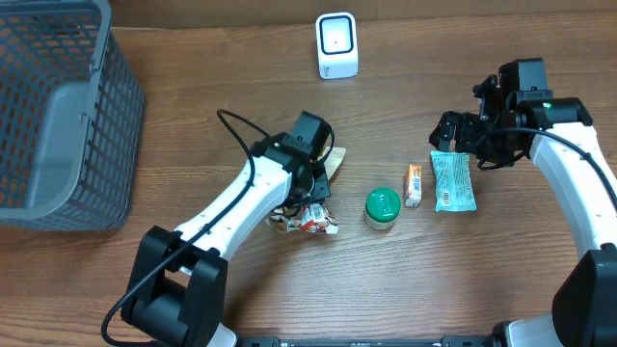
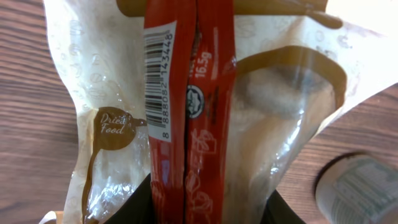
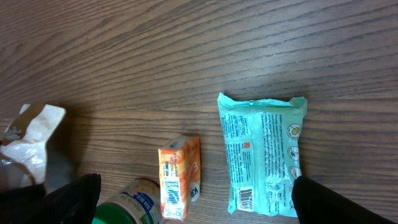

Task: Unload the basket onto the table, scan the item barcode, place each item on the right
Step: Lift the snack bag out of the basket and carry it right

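Observation:
My left gripper is shut on a clear and cream snack bag with a red printed band down its back. In the left wrist view the bag fills the frame, and a barcode on the left of the red band faces the camera. The dark jaws of that gripper press the bag from both sides at the bottom edge. A white scanner stands at the back centre of the table, well beyond the bag. My right gripper is open, hovering over the far end of a teal packet with nothing between its fingers.
A green-lidded jar and a small orange box lie between the two arms, with the teal packet to their right. A grey plastic basket occupies the left side of the table.

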### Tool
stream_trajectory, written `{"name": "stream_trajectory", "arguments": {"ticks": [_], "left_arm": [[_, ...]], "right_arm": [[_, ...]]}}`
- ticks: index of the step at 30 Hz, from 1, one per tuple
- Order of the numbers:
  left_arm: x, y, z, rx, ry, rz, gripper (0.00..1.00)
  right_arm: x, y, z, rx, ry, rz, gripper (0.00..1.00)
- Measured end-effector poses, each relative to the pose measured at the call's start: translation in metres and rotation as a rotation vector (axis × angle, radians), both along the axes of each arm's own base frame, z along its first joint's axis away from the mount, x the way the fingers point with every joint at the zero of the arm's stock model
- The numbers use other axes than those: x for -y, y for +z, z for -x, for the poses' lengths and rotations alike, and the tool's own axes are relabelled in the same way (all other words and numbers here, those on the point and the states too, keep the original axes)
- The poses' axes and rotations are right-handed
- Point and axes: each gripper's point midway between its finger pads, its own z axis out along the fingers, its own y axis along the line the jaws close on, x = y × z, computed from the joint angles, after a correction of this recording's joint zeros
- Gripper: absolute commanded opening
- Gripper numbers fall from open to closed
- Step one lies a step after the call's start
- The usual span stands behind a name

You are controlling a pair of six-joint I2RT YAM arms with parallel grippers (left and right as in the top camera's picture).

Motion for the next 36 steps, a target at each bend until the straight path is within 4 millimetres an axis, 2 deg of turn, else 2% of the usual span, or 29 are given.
{"name": "stream_trajectory", "arguments": {"ticks": [4, 6, 8, 11, 16, 19, 22, 27, 36], "left_arm": [[-0.001, -0.011, 0.006, -0.011, 0.019, -0.001, 0.13], [-0.002, -0.013, 0.008, -0.018, 0.02, -0.003, 0.26], [-0.002, -0.013, 0.008, -0.018, 0.02, -0.003, 0.49], [-0.002, -0.013, 0.008, -0.017, 0.032, -0.003, 0.71], [-0.002, -0.013, 0.009, -0.019, 0.038, -0.003, 0.82], [-0.002, -0.013, 0.009, -0.02, 0.036, -0.004, 0.83], [-0.003, -0.013, 0.009, -0.02, 0.02, -0.008, 0.76], [-0.003, -0.013, 0.009, -0.017, -0.011, -0.013, 0.56], [-0.003, -0.013, 0.01, -0.021, -0.018, -0.016, 0.53]], "right_arm": [[0.0, 0.0, 0.0, 0.0, -0.001, 0.0, 1.0], [0.0, 0.0, 0.0, 0.0, 0.0, 0.0, 1.0], [0.0, 0.0, 0.0, 0.0, 0.0, 0.0, 1.0], [0.0, 0.0, 0.0, 0.0, 0.0, 0.0, 1.0], [0.0, 0.0, 0.0, 0.0, 0.0, 0.0, 1.0], [0.0, 0.0, 0.0, 0.0, -0.001, 0.0, 1.0], [0.0, 0.0, 0.0, 0.0, 0.0, 0.0, 1.0], [0.0, 0.0, 0.0, 0.0, 0.0, 0.0, 1.0], [0.0, 0.0, 0.0, 0.0, 0.0, 0.0, 1.0]]}}
